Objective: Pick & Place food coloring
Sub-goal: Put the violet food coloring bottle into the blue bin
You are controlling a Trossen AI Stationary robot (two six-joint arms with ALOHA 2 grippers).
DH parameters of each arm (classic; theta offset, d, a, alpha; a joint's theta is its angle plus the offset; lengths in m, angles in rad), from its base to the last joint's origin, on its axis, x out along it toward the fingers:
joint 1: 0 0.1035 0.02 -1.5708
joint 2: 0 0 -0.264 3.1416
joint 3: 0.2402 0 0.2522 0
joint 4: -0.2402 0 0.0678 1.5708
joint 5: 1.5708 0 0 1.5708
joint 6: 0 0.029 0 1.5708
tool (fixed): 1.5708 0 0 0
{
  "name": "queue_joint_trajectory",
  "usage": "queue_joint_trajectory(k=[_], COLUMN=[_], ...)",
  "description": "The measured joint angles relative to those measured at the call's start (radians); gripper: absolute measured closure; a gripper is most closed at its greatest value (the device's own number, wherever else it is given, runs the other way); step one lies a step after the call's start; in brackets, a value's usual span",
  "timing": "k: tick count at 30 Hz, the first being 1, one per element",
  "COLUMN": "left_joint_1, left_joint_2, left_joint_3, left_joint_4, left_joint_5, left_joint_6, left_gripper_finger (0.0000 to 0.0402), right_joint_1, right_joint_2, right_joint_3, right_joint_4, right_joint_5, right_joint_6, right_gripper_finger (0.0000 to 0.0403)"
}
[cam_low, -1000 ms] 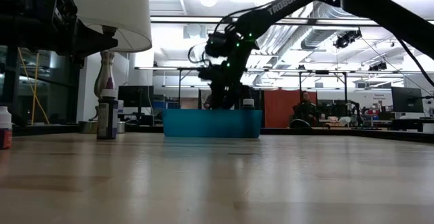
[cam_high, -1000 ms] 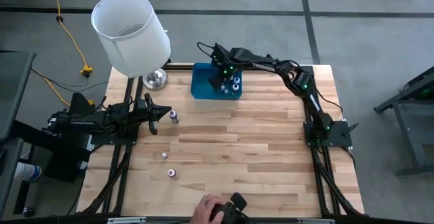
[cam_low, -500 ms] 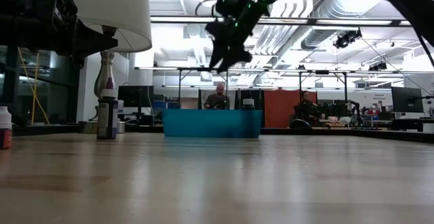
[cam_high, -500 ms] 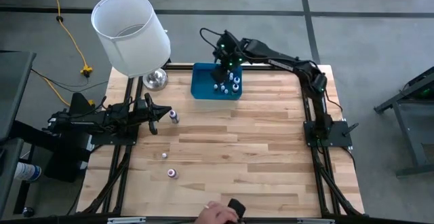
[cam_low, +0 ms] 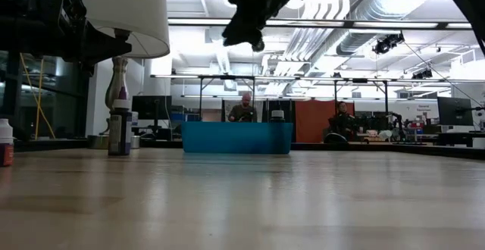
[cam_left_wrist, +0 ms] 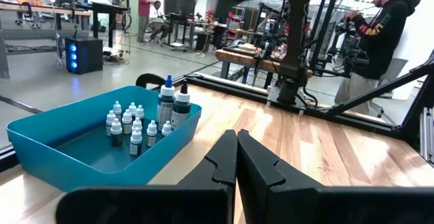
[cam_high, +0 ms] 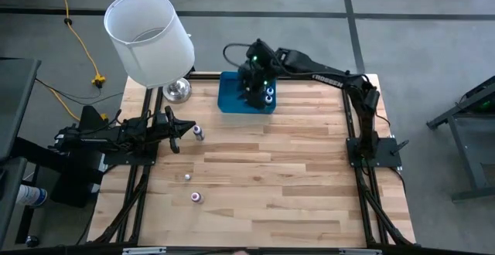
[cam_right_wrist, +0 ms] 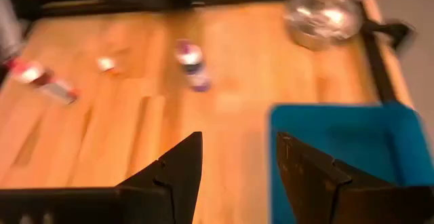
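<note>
From above, the right gripper [cam_high: 254,81] hangs over the blue bin [cam_high: 230,100], fingers apart and empty. 3 small bottles [cam_high: 199,134] sit on the wooden table [cam_high: 294,178], left to move, I think.

Left wrist: many white-capped bottles [cam_left_wrist: 135,132] stand inside. The left gripper [cam_left_wrist: 236,157] is closed, empty.

Right pincer [cam_high: 253,76]: has risen out of the blue bin [cam_high: 229,100], from down among the small bottles [cam_high: 268,95] to well above them; its fingers stand apart with nothing between them.
Right arm: elbow has drawn in, so the arm reaches straighter over the desk's [cam_high: 294,170] far edge.
Person's hand: seen earlier at the near desk edge, now gone.
</note>
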Motion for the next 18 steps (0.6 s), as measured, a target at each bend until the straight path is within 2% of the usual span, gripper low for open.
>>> queue_joint_trajectory(k=[6,11,15,18], left_joint_1=[0.000,0.000,0.000,0.000], left_joint_2=[0.000,0.000,0.000,0.000], left_joint_3=[0.000,0.000,0.000,0.000], left_joint_4=[0.000,0.000,0.000,0.000], left_joint_5=[0.000,0.000,0.000,0.000], left_joint_6=[0.000,0.000,0.000,0.000], left_gripper_finger=[0.0401,0.0401,0.0401,0.0401], right_joint_1=[0.068,0.123,0.157,0.176], right_joint_2=[0.007,0.028,0.069,0.111], right_joint_3=[-0.069,-0.119,-0.119,-0.119], right_joint_4=[0.009,0.101,0.180,0.255], right_joint_5=[-0.051,0.004,0.076,0.073], right_joint_6=[-0.118,-0.139,-0.090,-0.060], right_gripper_finger=[0.0226,0.0226,0.0226,0.0226])
